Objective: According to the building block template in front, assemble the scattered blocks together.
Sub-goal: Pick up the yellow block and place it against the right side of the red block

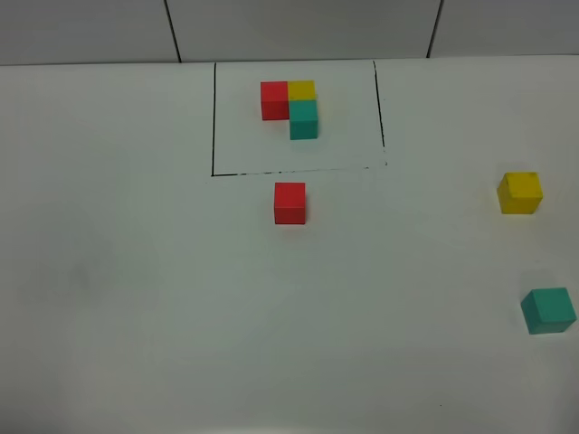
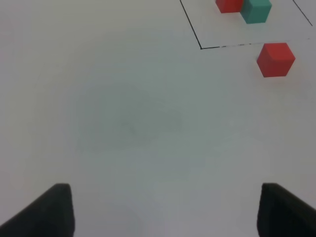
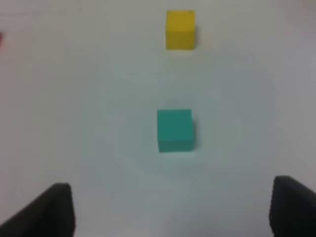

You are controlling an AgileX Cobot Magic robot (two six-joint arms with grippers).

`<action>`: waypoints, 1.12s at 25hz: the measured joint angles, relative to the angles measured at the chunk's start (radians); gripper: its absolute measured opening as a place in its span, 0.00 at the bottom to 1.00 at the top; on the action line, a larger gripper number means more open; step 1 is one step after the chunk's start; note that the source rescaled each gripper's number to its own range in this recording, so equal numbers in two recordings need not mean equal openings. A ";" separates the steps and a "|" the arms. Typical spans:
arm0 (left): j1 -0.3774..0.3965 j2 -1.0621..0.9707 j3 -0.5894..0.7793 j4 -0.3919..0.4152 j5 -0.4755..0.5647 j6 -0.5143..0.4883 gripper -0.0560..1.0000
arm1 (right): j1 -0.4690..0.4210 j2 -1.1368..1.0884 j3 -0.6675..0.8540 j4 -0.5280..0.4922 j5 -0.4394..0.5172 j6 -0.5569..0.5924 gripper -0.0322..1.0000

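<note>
The template (image 1: 291, 106), a red, yellow and teal cube cluster, sits inside a thin black rectangle at the table's back centre; part of it shows in the left wrist view (image 2: 244, 7). A loose red cube (image 1: 289, 202) (image 2: 275, 59) lies just in front of the outline. A loose yellow cube (image 1: 519, 193) (image 3: 180, 29) lies at the right. A loose teal cube (image 1: 548, 310) (image 3: 174, 130) lies nearer at the right edge. Neither gripper shows in the exterior view. My left gripper (image 2: 165, 212) is open over bare table. My right gripper (image 3: 170, 212) is open, with the teal cube ahead of it.
The white table (image 1: 136, 271) meets a grey panelled wall (image 1: 298, 27) at the back. The black outline (image 1: 213, 117) is drawn on the tabletop. The teal cube lies close to the right edge of the exterior view.
</note>
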State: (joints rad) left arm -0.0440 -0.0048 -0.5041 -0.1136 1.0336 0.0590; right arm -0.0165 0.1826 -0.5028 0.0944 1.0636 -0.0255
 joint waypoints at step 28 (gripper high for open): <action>0.000 0.000 0.000 0.000 0.001 0.000 0.82 | 0.000 1.249 -0.427 0.001 -0.293 -0.142 1.00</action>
State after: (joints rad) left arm -0.0440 -0.0048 -0.5041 -0.1136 1.0344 0.0590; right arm -0.0165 1.4315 -0.9295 0.0950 0.7701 -0.1673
